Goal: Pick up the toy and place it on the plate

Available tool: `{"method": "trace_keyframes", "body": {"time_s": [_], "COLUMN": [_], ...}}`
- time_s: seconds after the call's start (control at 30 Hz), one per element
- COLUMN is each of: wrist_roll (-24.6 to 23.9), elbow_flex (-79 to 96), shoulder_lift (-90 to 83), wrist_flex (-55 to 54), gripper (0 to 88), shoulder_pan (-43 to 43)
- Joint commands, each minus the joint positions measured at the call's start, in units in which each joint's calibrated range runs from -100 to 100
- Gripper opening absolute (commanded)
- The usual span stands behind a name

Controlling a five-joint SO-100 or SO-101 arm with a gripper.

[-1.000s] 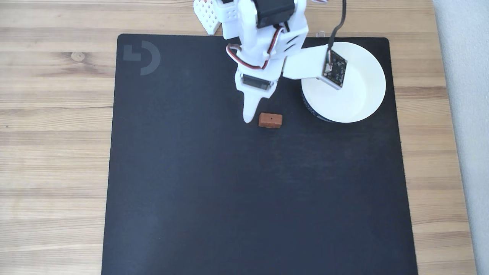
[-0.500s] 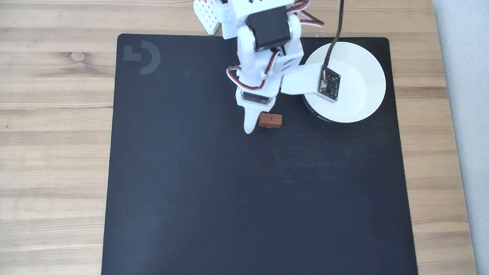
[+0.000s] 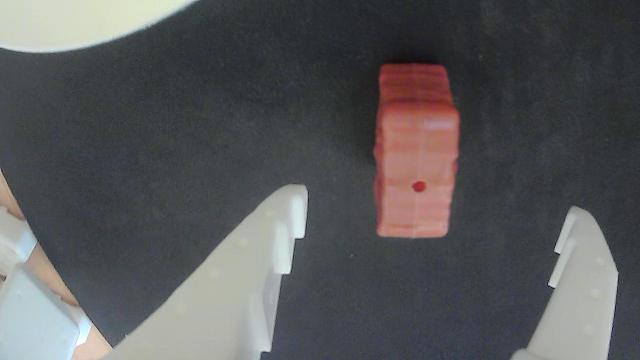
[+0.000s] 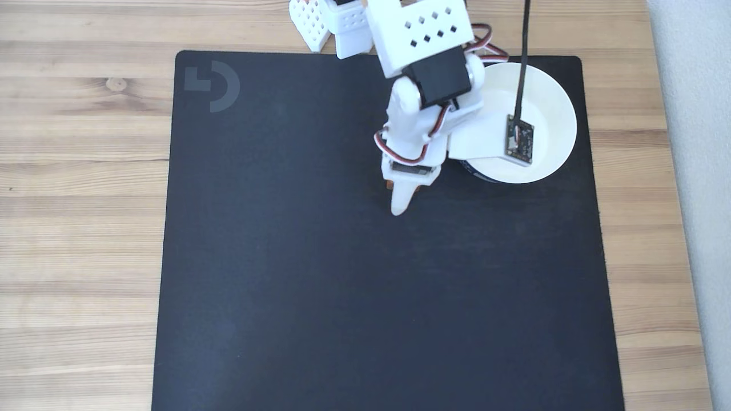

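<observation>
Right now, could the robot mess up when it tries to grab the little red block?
Maybe, in two ways. The gripper is open, but in the wrist view the toy lies mostly past the fingertips, so closing now might only pinch its near end and let it slip or flip. Also, the toy sits slightly nearer the left finger than the right, so that finger could push it sideways on the black mat. The plate is close, so a knocked block might bump it.

Wrist view: toy (image 3: 416,150) lies on mat (image 3: 150,150), ahead of and between spread fingers of gripper (image 3: 435,220), touching neither. Plate (image 3: 75,20) at upper left, well apart from toy. Fixed view: plate (image 4: 548,103) on mat (image 4: 285,285) near upper right corner; gripper (image 4: 402,208) just left of plate; table (image 4: 80,171) beneath mat.
</observation>
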Motion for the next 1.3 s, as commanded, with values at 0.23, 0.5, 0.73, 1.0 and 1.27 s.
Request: {"method": "trace_keyframes", "body": {"time_s": [0.23, 0.5, 0.73, 1.0, 1.27], "wrist_roll": [-0.22, -0.27, -0.38, -4.92, -4.92], "elbow_flex": [-2.48, -2.57, -2.57, -2.57, -2.57], "shoulder_lift": [6.96, 12.71, 12.63, 12.88, 12.04], "wrist_flex": [-5.33, -9.06, -9.06, -9.14, -9.14], "gripper": [35.2, 35.2, 29.3, 4.5, 2.4], "shoulder_pan": [0.07, 0.07, -0.02, -0.02, -0.35]}}
